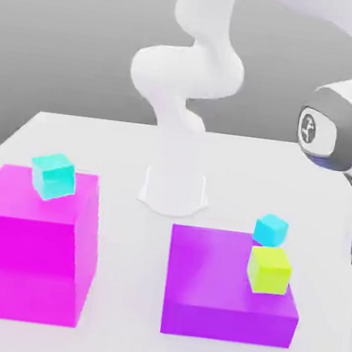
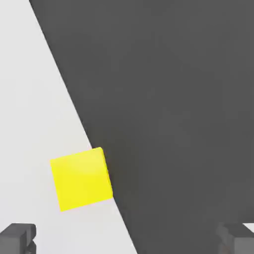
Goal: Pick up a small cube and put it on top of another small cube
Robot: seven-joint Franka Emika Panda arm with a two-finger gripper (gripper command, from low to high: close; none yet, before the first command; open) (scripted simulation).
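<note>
Hand view: gripper [image 2: 126,238] spread wide, holding nothing; yellow cube [image 2: 81,178] lies at its 11 o'clock, at the table [image 2: 30,99] edge.

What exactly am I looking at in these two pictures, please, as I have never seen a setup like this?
These are simulator renders of one white robot arm standing on a pale table. The exterior view comes from a camera off the arm; the hand view comes from a camera on the arm's hand, looking down past the gripper.

On the table sit a large magenta block with a small turquoise cube on top, and a flatter purple block carrying a lime cube, with a sky-cyan cube at its far edge.

The hand view shows a small yellow cube lying by the table's edge. The jaws stand wide apart and hold nothing.
</note>
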